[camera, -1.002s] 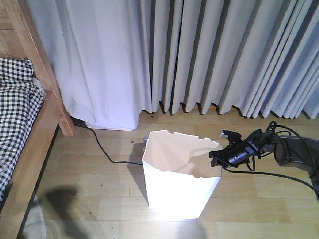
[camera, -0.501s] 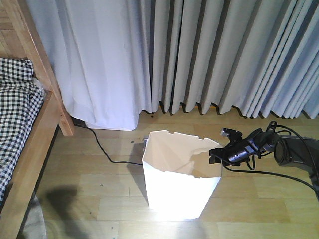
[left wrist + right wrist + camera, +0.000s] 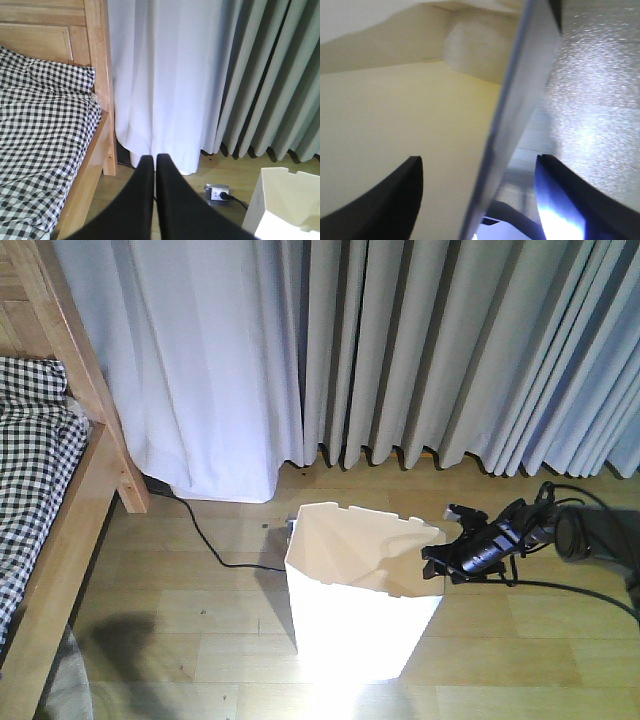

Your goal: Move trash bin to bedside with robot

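I see the trash bin (image 3: 362, 590) standing upright on the wooden floor (image 3: 200, 630), in front of the grey curtains (image 3: 420, 350) and well apart from the bedside (image 3: 60, 530) at the left. It is white plastic with angular sides that become narrower toward the bottom, and its rim has small notches at the back. The inside looks cream. My right gripper (image 3: 436, 556) is at the right edge of the rim. In the right wrist view the bin wall (image 3: 520, 100) runs between the two black fingers (image 3: 395, 200), one inside and one outside; they stand apart and I cannot see them touching it. In the left wrist view the left gripper (image 3: 154, 165) has its fingers pressed together with nothing between them, pointing toward the white curtain to the right of the bed frame (image 3: 100, 75) and the checked bedding (image 3: 40, 130). A black cable (image 3: 200, 535) lies on the floor behind the bin.
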Motion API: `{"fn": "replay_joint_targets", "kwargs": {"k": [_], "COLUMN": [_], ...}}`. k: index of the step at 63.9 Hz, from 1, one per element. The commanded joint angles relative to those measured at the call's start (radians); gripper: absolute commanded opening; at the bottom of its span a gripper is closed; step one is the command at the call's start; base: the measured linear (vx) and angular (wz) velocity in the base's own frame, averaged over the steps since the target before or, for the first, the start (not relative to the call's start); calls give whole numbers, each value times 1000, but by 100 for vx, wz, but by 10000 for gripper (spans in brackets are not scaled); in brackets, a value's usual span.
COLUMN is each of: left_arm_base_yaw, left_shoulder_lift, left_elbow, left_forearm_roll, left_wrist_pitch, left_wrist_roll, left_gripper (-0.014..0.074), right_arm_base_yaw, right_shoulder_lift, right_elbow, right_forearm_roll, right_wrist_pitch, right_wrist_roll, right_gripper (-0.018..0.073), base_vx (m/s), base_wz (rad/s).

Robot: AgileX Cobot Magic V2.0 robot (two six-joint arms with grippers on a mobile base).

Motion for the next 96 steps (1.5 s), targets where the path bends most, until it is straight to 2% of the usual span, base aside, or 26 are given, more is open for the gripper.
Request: {"fn": "replay_joint_targets", "kwargs": {"k": [1,12,17,28,33,51,64,71,81,96], "left_arm_base_yaw": [-3,-3,-3,-3,-3,-3,-3,-3,-3,-3], "left_shoulder_lift": [-14,-14,-14,-14,-14,-14,-14,-14,-14,-14], "left_elbow": [3,3,3,3,3,3,3,3,3,3], "left_forearm_roll": [-2,-2,-2,-2,-2,-2,-2,-2,-2,-2], "left_wrist_pitch": [-66,-66,-66,-66,-66,-66,-66,-66,-66,-66], "left_wrist_roll": [-4,-4,-4,-4,-4,-4,-4,-4,-4,-4], "left_gripper": [-6,-6,-6,-6,-6,-6,-6,-6,-6,-6], "right_arm_base_yaw": [-4,-4,-6,-7,-13,-13,-13,-13,-13,-13], "right_shoulder_lift": [-141,-316,-413,-615,-712,-1154,-1483,-1659,-1941,-2329], "right_elbow": [108,386,505,742,834,1065,1165,1242,1367,1523], "right_forearm_roll": [39,274,350,449,488,510,512,521,534,678], "right_wrist_pitch": [-96,-243,-297,-365,-366,-379,-393,-392,-461,-528], "right_wrist_roll": [-39,-313,-416,-624,-678,-731,-730,-696,-692,-691], "right_gripper": [476,476,476,476,476,476,476,476,476,476], "base_vx": [0,0,0,0,0,0,0,0,0,0], "base_wz": [0,0,0,0,0,0,0,0,0,0]}}
